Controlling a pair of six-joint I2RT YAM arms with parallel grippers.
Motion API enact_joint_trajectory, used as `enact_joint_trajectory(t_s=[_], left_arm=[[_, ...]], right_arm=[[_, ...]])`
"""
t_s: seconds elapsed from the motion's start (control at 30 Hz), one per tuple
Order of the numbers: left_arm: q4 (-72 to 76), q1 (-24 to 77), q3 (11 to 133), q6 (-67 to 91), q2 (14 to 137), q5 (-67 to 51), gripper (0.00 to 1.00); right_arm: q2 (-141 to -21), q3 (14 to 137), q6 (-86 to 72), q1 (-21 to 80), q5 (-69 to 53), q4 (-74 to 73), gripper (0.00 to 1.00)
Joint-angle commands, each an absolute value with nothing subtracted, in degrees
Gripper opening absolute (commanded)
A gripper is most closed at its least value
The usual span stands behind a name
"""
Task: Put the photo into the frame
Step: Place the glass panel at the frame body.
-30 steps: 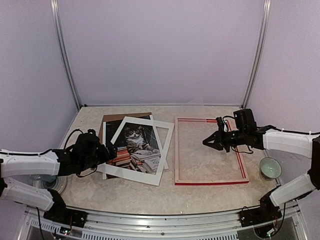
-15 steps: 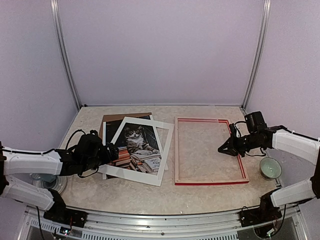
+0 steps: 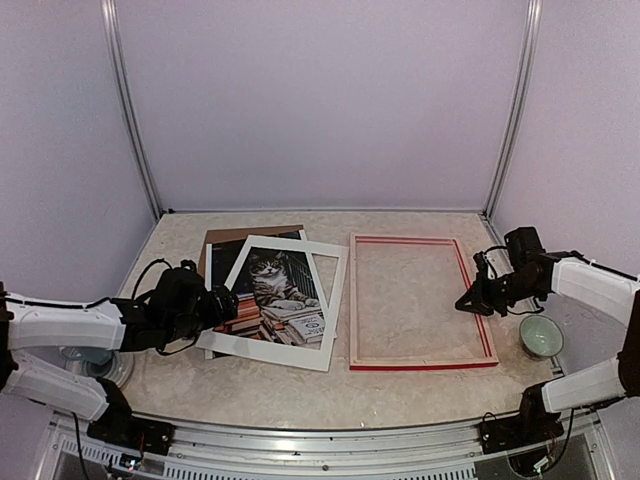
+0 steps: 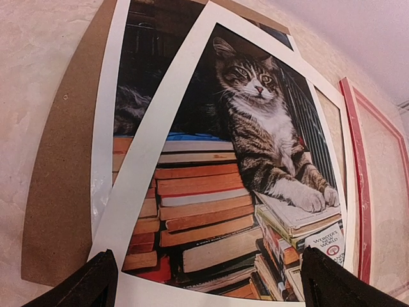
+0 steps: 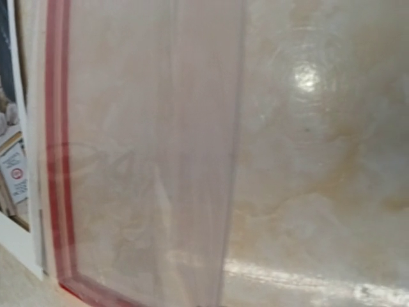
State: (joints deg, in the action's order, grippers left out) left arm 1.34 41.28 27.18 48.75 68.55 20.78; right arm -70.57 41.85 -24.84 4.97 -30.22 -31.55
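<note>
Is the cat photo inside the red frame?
No, the photo lies left of the frame, under the white mat.

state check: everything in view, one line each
photo: face up on the backing board, under the white mat, not in the frame
white mat: flat on the photo, skewed
backing board: flat, bottom of the stack
frame: flat on the table, no photo inside
bowl: upright, looks empty
left gripper: fingers open, by the stack's left edge
right gripper: over the frame's right bar, fingers shut
</note>
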Motion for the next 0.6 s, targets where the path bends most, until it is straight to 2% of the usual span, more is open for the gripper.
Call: enact_joint_trajectory(t_s=[0.0,0.57], left_arm=[[2.6,41.7,28.6,48.1,69.3,20.2,0.99],[3.2,42.7,28.7,48.6,70.6,20.3,0.99]], right_arm=[[-72.0,43.3,-22.2,4.2,-26.9,-32.0,0.00],[-73.6,45.7,-22.0,4.2,-19.2,-35.7,0.00]])
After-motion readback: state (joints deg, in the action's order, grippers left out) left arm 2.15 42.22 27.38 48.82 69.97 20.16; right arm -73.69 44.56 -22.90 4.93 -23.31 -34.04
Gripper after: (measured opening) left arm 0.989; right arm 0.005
